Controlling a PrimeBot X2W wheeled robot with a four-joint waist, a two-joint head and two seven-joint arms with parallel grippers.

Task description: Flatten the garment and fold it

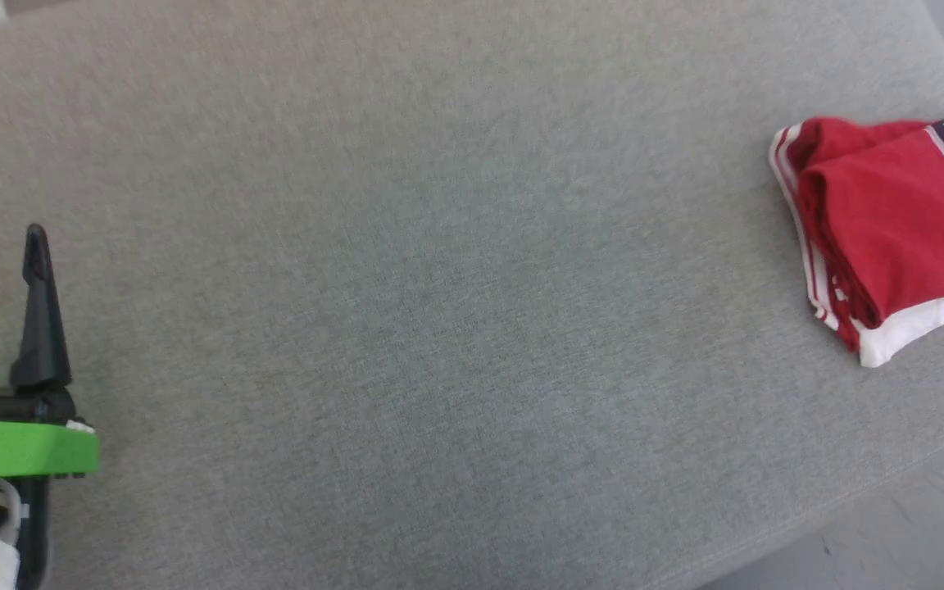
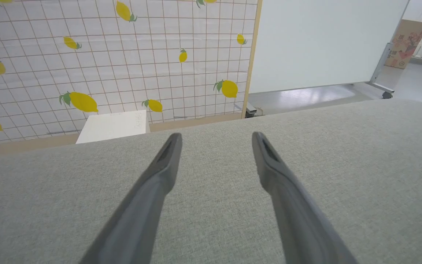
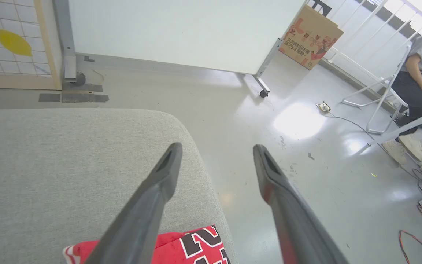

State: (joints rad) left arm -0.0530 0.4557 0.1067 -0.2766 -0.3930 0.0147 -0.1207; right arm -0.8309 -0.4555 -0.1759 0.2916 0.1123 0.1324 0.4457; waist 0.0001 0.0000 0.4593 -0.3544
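Grey woven-fabric padded table (image 1: 439, 287) spans the head view; glossy grey floor (image 1: 914, 533) shows past its edge at 5 o'clock.

Red jersey T-shirt with white sleeve, red-white stripe trim and black white-outlined numerals (image 1: 890, 238): at 3 o'clock in the head view, lying on the table as a folded bundle near the table's edge, partly cut by the frame. Stripe trim runs along its 9 o'clock edge, the white sleeve sticks out at its 6 o'clock side, and the numerals face up at its 1 o'clock corner. Some wrinkles in the top layer.

Left gripper (image 2: 216, 135): fingers spread wide, nothing between them, over bare table. In the head view it sits at 9 o'clock, well apart from the T-shirt, with a bright green band (image 1: 21, 447) behind the fingers.

Right gripper (image 3: 217, 146): fingers spread wide, holding nothing. In its wrist view the T-shirt is at 6 o'clock, below the fingers and not pinched, with the tips pointing over the rounded table corner and the floor. No finger touches the cloth.

Background: lemon-print grid screen (image 2: 86, 55), white panel on casters (image 3: 178, 29), printed cardboard box (image 3: 311, 36) at 1 o'clock, seated person (image 3: 419, 73) at 3 o'clock.
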